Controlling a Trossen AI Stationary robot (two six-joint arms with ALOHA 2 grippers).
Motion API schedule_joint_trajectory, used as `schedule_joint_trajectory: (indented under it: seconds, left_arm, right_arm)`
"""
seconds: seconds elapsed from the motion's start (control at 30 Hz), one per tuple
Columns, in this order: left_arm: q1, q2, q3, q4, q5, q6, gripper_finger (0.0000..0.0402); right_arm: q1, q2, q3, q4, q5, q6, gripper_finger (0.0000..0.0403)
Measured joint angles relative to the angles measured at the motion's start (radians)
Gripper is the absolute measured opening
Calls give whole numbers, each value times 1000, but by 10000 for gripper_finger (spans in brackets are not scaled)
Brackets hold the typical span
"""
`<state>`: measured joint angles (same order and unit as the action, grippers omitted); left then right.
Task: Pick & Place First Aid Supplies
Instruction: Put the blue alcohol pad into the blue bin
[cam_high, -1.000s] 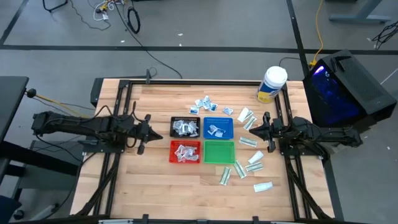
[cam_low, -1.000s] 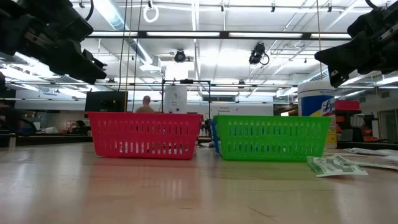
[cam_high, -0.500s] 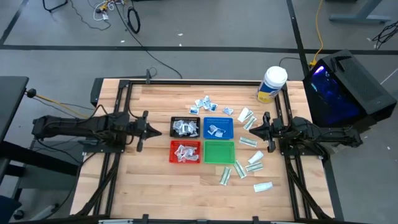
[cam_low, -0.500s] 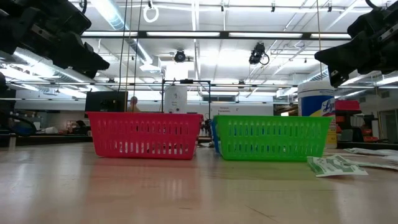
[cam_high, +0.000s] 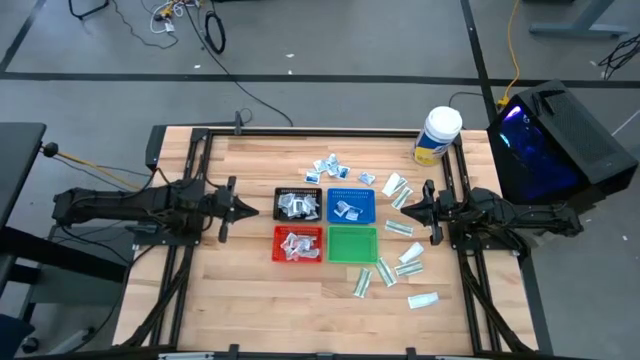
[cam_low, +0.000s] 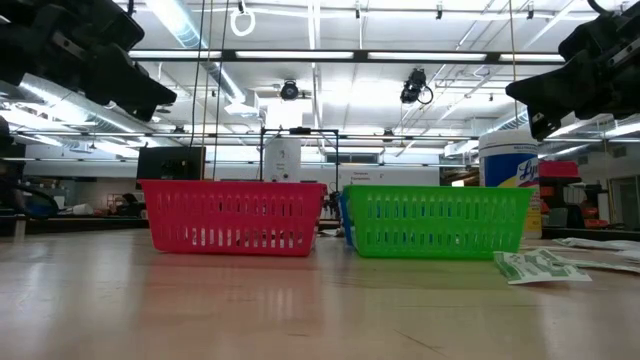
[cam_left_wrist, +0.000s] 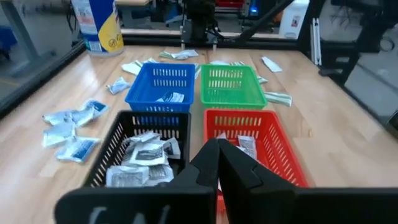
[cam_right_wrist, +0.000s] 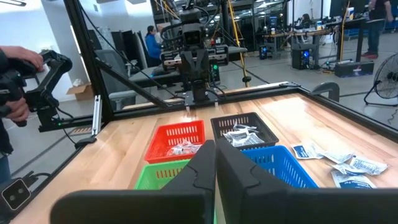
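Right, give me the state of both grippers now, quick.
Left gripper: jaws closed, holding nothing, left of the black tray.
Right gripper: jaws closed, holding nothing, right of the blue tray.

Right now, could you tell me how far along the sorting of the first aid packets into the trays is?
Partly done. The black tray, red tray and blue tray already hold packets; the green tray looks empty. Nothing is in hand: the left gripper and right gripper are both shut, holding nothing, beside the trays. Left to do: squarish packets behind the trays and white-and-green packets on the right.
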<state>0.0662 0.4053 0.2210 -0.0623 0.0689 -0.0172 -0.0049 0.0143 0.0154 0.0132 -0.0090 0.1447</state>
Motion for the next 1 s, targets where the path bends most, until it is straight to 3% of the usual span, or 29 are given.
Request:
schedule_joint_trajectory:
  seconds: [0.23,0.4,0.83,1.0]
  left_arm:
    - [0,30,56,-9,-34,-36,20]
    - [24,107,108,-11,-60,14,47]
    - [165,351,222,-9,-46,56,218]
    - [232,478,293,-10,-46,55,266]
  right_arm:
    - [0,0,0,0,0,0,18]
    - [0,0,0,0,0,0,18]
    - [0,0,0,0,0,0,18]
    - [0,0,0,0,0,0,18]
